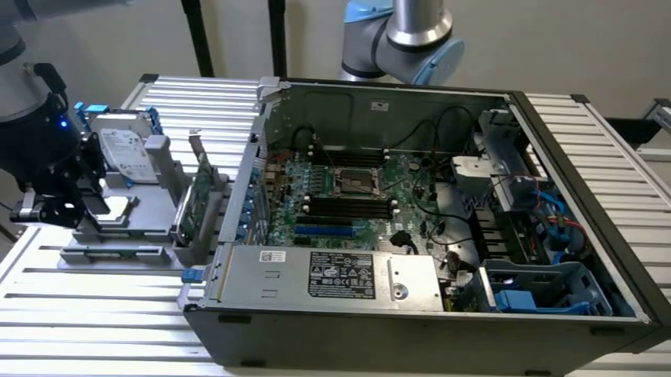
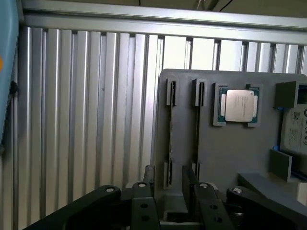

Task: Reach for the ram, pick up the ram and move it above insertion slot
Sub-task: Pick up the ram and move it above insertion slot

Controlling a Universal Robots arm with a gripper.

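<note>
In the exterior view, the claw (image 1: 47,210) is hanging open over the grey holder (image 1: 137,216) at the exterior view's left, well apart from the insertion slot (image 1: 346,204) inside the open case (image 1: 388,110). In the wrist view, its fingers (image 2: 149,175) are straddling the line of the ram (image 2: 171,134), which is standing edge-up in the holder. A straight, centred descent is looking wisest, as a second rail (image 2: 197,134) is sitting just beside and bare counter (image 2: 86,120) is lying beyond.

an open grey computer case (image 1: 419,338) sits on a slatted metal table (image 1: 94,314), its circuit board (image 1: 404,169) and silver power supply (image 1: 335,275) exposed. beside it, toward the exterior view's left, a grey rack (image 1: 137,224) holds a hard drive (image 1: 118,151), an upright green card (image 1: 199,196) and a square processor chip (image 2: 238,105).
</note>
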